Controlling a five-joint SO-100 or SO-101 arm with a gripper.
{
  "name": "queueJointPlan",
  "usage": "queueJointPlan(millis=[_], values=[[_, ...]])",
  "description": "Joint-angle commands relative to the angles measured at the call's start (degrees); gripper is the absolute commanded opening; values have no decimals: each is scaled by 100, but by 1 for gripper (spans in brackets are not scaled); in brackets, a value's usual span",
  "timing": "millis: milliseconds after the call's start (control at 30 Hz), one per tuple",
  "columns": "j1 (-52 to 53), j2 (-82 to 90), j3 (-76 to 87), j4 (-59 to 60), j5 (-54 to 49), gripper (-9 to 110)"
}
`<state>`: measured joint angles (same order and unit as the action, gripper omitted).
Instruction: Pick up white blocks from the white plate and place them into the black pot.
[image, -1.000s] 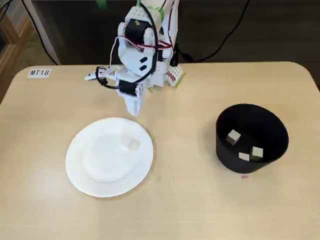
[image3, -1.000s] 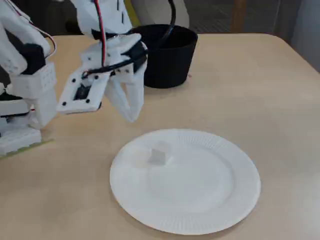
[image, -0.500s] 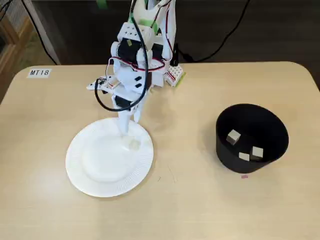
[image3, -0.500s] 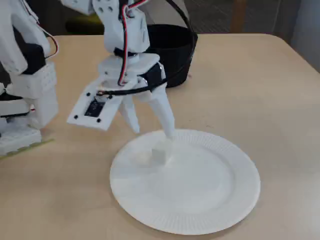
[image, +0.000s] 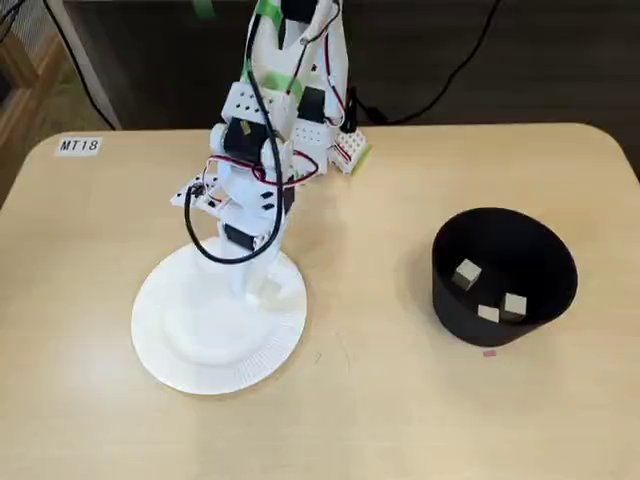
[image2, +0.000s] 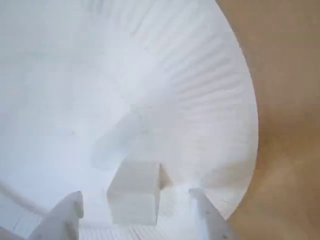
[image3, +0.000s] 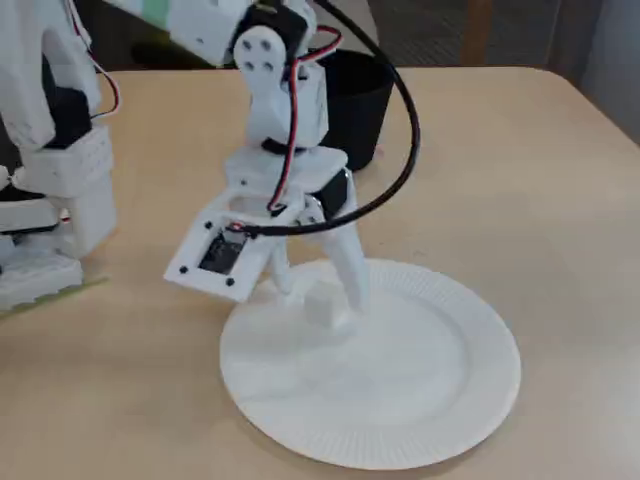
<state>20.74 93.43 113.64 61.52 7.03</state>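
White block sits between the spread fingers (untouched).

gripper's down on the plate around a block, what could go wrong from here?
1. The block sits between open fingers nearer the left one in the wrist view; closing may push or twist it instead of gripping squarely.
2. The fingertips are low on the light paper plate; they might snag or drag it.
3. White on white could make the grasp hard to verify.

Arm bent steeply downward, pincer spread apart, fingertips pointing down
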Motion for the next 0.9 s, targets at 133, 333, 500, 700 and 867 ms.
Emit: queueJointPlan(millis=[133,333,500,700,867], values=[[97,-396,-492,-255,-18,29],[141,-650,-519,-686,0,21],[211,-861,-686,-879,70,-2],[202,-870,-853,-1002,-9,-2],[114,-281,-853,-1907,-272,-2]])
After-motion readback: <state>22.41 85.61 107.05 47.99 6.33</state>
